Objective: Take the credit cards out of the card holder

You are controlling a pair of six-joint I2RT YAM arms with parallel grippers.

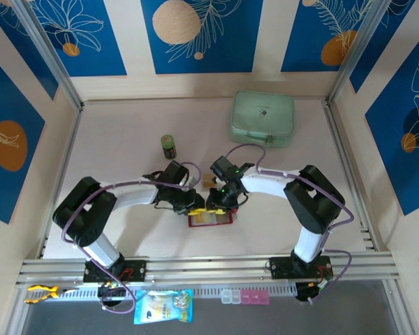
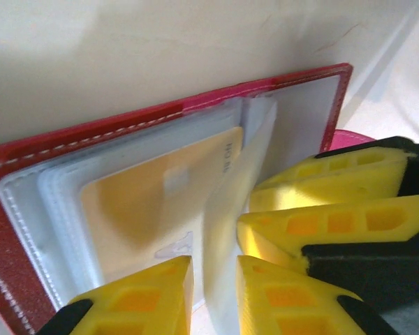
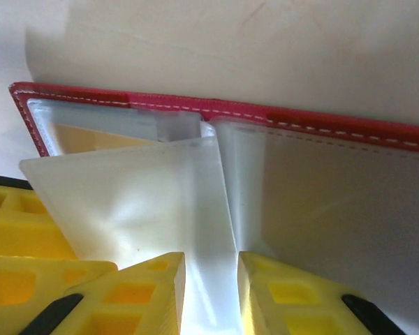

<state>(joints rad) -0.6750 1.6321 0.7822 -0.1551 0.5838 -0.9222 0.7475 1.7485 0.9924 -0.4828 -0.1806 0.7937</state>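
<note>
From above, my left arm stretches in from the left across the pale matte tabletop [image 1: 119,132]. A small dark-green cylindrical can [image 1: 168,146] stands upright just beyond its wrist, apart from everything else.

My left gripper [image 2: 214,296] hangs low over the left half of the small red folding card holder with white stitching [image 1: 211,218]. The card holder lies open and flat near the table's front edge, between my two wrists. The left yellow fingertips [image 2: 136,296] stand a narrow gap apart, with a limp, clear plastic sleeve leaf [image 2: 227,223] running down between them. The leaf lies against the right-hand pad, but I cannot tell whether I am truly pinching it or merely straddling it.

Just left of that leaf, a tan-orange rectangular plastic card [image 2: 160,202] sits tucked inside the stack of greyish clear sleeves on the holder's left page. The leaf itself stands up off the pages at the spine.

My right gripper [image 3: 211,293] faces the spine from the other side, just beside my left fingers. Its two pads stand apart on either side of the leaf's lower strip. The right page beneath it is a flat clear sleeve framed in red.

Farther right and well behind, a large mint-green soft zip case with rounded corners [image 1: 262,118] lies flat near the back wall.
</note>
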